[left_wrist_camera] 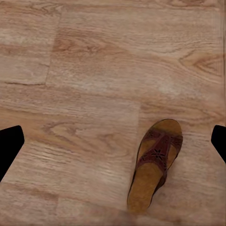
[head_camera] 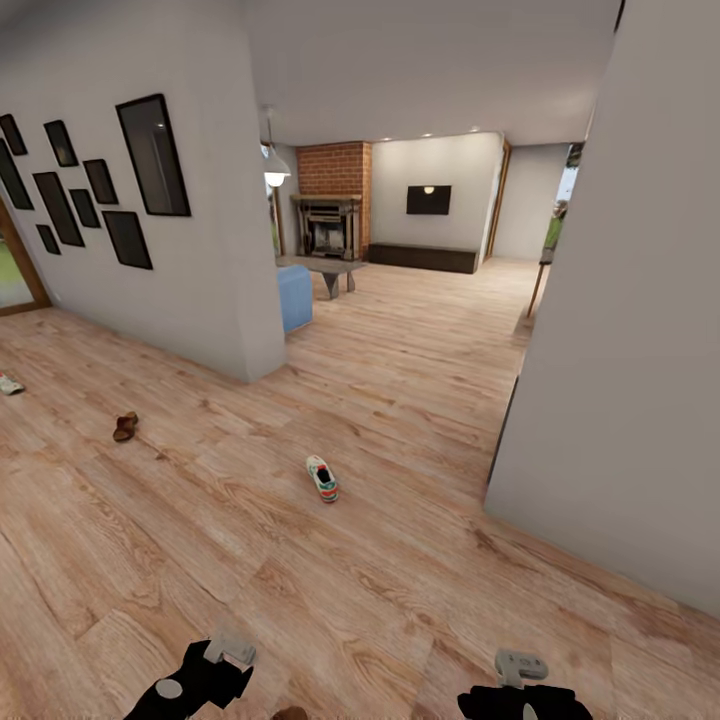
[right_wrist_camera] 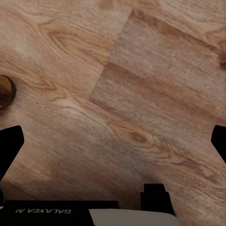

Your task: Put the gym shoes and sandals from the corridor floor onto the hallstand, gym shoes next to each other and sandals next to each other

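Observation:
One white gym shoe point(head_camera: 322, 478) with green and red marks lies on the corridor floor point(head_camera: 400, 600) ahead of me. A second pale shoe point(head_camera: 8, 385) is cut off by the picture's left edge. A brown sandal point(head_camera: 125, 427) rests farther left. The other sandal point(left_wrist_camera: 155, 165) lies on the planks under my left gripper point(left_wrist_camera: 113, 141), which is open and well above it; its toe point(right_wrist_camera: 5, 92) also appears in the right wrist view. My right gripper point(right_wrist_camera: 113, 141) hangs open over bare floor. Both grippers point(head_camera: 230, 650) point(head_camera: 521, 665) sit low at the head view's bottom. The hallstand is out of view.
A grey wall corner point(head_camera: 240, 300) with black picture frames juts in from the left. A large grey wall point(head_camera: 620, 400) closes off the right. Beyond lie a blue seat point(head_camera: 294, 296), a low table point(head_camera: 335, 268) and a brick fireplace point(head_camera: 333, 205).

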Available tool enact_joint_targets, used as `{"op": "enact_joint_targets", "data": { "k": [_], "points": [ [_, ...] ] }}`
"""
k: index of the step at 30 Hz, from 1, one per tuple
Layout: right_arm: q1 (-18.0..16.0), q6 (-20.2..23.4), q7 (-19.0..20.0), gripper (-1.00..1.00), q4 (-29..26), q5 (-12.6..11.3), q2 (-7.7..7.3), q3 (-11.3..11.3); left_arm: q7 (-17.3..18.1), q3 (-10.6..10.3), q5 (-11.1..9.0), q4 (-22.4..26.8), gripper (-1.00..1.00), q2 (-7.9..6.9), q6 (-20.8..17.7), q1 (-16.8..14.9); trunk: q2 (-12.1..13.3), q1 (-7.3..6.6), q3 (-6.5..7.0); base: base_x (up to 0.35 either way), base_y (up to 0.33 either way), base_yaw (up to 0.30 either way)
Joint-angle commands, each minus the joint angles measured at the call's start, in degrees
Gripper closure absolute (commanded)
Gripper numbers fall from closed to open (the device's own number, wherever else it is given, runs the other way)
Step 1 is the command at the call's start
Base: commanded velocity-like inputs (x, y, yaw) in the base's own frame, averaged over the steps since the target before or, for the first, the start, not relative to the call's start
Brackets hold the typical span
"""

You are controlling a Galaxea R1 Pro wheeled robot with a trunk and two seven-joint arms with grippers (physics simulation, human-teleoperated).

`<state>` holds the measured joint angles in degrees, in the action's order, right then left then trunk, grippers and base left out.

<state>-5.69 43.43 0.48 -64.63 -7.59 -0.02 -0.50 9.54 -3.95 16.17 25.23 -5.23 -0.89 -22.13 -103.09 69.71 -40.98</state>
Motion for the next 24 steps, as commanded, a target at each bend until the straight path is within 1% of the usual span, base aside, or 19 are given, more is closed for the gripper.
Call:
{"op": "enact_joint_targets", "data": {
  "k": [1, 2, 3, 4, 5, 6, 7, 13, 19, 24],
  "points": [
    [0.0, 0.3, 0.0, -1.00, -0.1, -0.2, 0.01, 0.0, 0.1, -1.9, 0.4, -0.1, -1.00, -0.04, 0.0, 0.0, -0.4, 0.22, -0.34, 0.000, 0.000, 0.000],
    [0.0, 0.3, 0.0, -1.00, -0.1, -0.2, 0.01, -0.1, 0.1, -2.6, 0.4, -0.1, -1.00, -0.05, 0.0, 0.0, -0.8, 0.44, -0.61, 0.000, 0.000, 0.000],
    [0.0, 0.3, 0.0, -1.00, -0.1, -0.2, 0.01, -0.1, 0.1, -5.6, 0.3, -0.2, -1.00, -0.05, 0.0, 0.0, -1.2, 0.66, -0.88, 0.000, 0.000, 0.000],
    [0.0, 0.3, 0.0, -1.00, -0.1, -0.2, 0.01, 0.0, 0.1, -6.3, 0.3, -0.2, -1.00, -0.05, -0.1, 0.0, -1.6, 0.88, -1.16, 0.000, 0.000, 0.000],
    [0.0, 0.3, 0.0, -1.00, -0.1, -0.2, 0.01, 0.0, 0.1, -8.1, 0.3, -0.2, -1.00, -0.02, -0.1, 0.0, -2.0, 1.10, -1.43, 0.000, 0.000, 0.000],
    [0.0, 0.3, 0.0, -1.00, -0.1, -0.2, 0.02, 0.0, 0.1, -9.2, 0.3, -0.3, -1.00, 0.01, -0.1, 0.0, -2.4, 1.32, -1.71, 0.000, 0.000, 0.000],
    [0.0, 0.3, 0.0, -1.00, -0.1, -0.2, 0.00, 0.0, 0.1, -9.6, 0.3, -0.3, -1.00, 0.02, -0.1, 0.0, -2.8, 1.54, -1.98, 0.000, 0.000, 0.000],
    [0.0, 0.3, 0.0, -1.00, -0.1, -0.2, 0.01, 0.0, 0.1, -10.3, 0.3, -0.2, -1.00, 0.08, -0.2, 0.0, -5.3, 2.86, -3.62, 0.000, 0.000, 0.000],
    [0.0, 0.3, 0.0, -1.00, -0.1, -0.2, 0.00, 0.0, 0.2, -10.4, 0.3, -0.3, -1.00, 0.06, -0.1, 0.0, -7.7, 4.17, -5.20, 0.000, 0.000, 0.000],
    [0.0, 0.3, 0.0, -1.00, -1.2, -0.2, -0.23, -0.1, 0.2, -10.3, 0.3, -0.2, -1.00, 0.04, -0.2, 0.0, -9.7, 5.27, -6.21, 0.000, 0.000, 0.000]
  ]
}}
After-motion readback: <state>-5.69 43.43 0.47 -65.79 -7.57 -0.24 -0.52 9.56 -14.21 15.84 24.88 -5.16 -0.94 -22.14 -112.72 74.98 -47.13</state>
